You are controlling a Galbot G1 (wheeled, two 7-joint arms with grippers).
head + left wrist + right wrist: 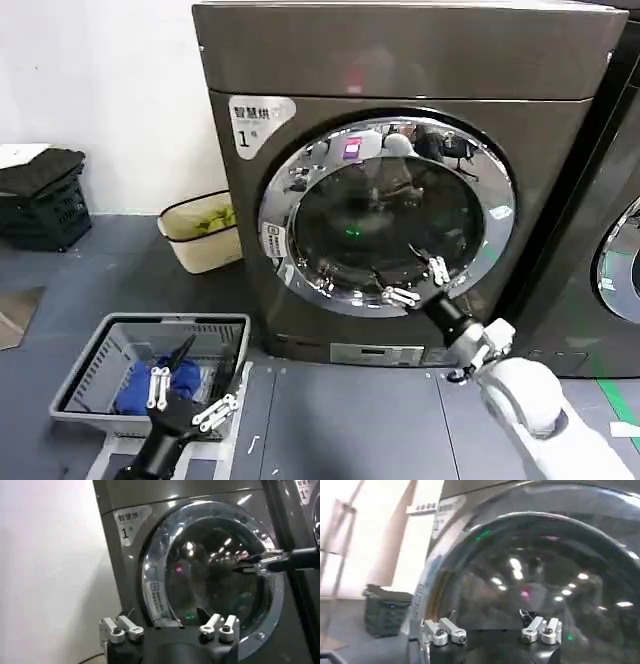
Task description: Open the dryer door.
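The dryer door (pixel 368 215) is a large round porthole with a wide chrome rim and dark glass, on the front of the grey machine marked 1. It also shows in the left wrist view (pixel 215 580) and close up in the right wrist view (pixel 535 570). My right gripper (pixel 400 268) is open, its fingers right at the lower right part of the glass; from the left wrist view it (pixel 246 563) reaches in from the side. My left gripper (pixel 205 365) hangs open and empty low at the left, above a basket. Whether the door is ajar I cannot tell.
A grey wire basket (pixel 110 345) with blue cloth (pixel 165 380) sits on the floor under the left arm. A beige bin (pixel 200 235) and a black crate (pixel 45 200) stand by the wall at the left. A darker neighbouring machine (pixel 610 250) is at the right.
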